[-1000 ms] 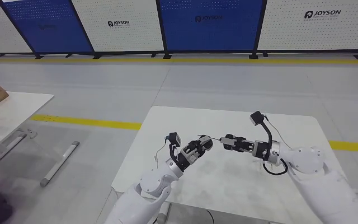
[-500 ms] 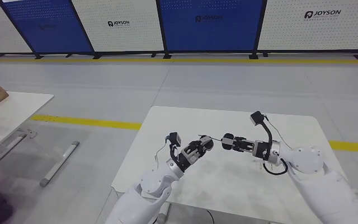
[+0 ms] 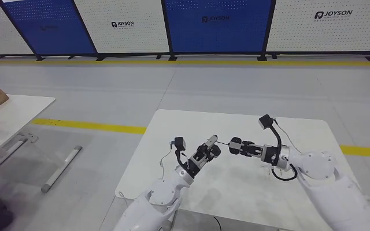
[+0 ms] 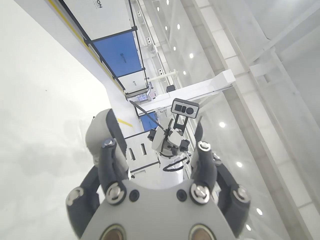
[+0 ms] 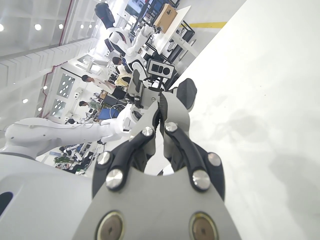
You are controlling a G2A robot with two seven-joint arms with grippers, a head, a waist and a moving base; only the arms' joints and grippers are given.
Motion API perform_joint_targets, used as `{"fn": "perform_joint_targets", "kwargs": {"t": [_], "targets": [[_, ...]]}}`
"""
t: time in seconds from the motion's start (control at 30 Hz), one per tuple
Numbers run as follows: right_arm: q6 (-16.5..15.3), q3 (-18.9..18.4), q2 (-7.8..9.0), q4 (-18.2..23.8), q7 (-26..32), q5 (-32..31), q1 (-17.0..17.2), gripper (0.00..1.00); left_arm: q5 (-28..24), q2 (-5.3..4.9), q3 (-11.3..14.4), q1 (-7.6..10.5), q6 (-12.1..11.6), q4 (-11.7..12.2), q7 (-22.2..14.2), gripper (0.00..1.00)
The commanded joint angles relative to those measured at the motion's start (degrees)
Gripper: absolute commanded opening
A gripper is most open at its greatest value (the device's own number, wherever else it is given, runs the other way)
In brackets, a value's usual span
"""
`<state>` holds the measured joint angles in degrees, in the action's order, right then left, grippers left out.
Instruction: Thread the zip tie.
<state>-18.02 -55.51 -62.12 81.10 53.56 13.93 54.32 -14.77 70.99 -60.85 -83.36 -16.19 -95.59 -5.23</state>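
Note:
The zip tie (image 4: 147, 117) is a thin black strip that sticks out of my right gripper (image 3: 233, 144), which is shut on it above the middle of the white table (image 3: 254, 190). In the right wrist view the right gripper (image 5: 158, 107) has its fingers pressed together. My left gripper (image 3: 212, 149) faces it from a short way off, tilted upward. In its own wrist view the left gripper (image 4: 155, 126) is open, with the tie's free end between its fingers (image 4: 112, 131). The tie's free end points into that gap.
The table's near-left edge (image 3: 130, 182) lies close behind my left arm. A second white table (image 3: 23, 112) stands far left across the floor, with a metal bar (image 3: 60, 169) lying on the floor beside it. Blue and white panels (image 3: 217, 26) line the back.
My left gripper has tilted upward and shifted slightly toward the right gripper. The right gripper closed, then held still with the tie.

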Motion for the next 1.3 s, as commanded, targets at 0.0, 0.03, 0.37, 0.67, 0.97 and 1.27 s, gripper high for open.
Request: {"fn": "perform_joint_targets", "kwargs": {"t": [0.0,0.03,0.37,0.67,0.97,1.27], "targets": [[0.0,-0.1,-0.04,0.0,0.0,-0.1,0.0,0.00,0.0,0.00,0.0,0.00,0.0,0.0,0.0,1.00],[0.0,-0.1,-0.07,0.0,0.0,-0.2,0.0,0.00,0.0,0.00,0.0,0.00,0.0,0.0,0.0,1.00],[-0.4,0.0,-0.39,-0.1,0.4,-0.1,0.1,0.00,-0.4,0.09,1.0,0.45,-0.3,-0.1,-3.8,1.00],[-0.5,-0.4,-0.46,0.0,-0.7,-0.5,0.2,0.00,-0.5,0.22,0.9,0.57,-0.1,0.1,-2.2,1.00],[-0.5,-0.4,-0.46,0.0,-0.7,-0.5,0.2,0.00,-1.1,0.51,1.1,1.33,-1.4,0.4,-2.0,1.00],[-0.5,-0.4,-0.46,0.0,-0.7,-0.5,0.2,0.00,-1.2,0.91,1.7,2.18,-1.8,1.3,-1.1,0.00]]}}
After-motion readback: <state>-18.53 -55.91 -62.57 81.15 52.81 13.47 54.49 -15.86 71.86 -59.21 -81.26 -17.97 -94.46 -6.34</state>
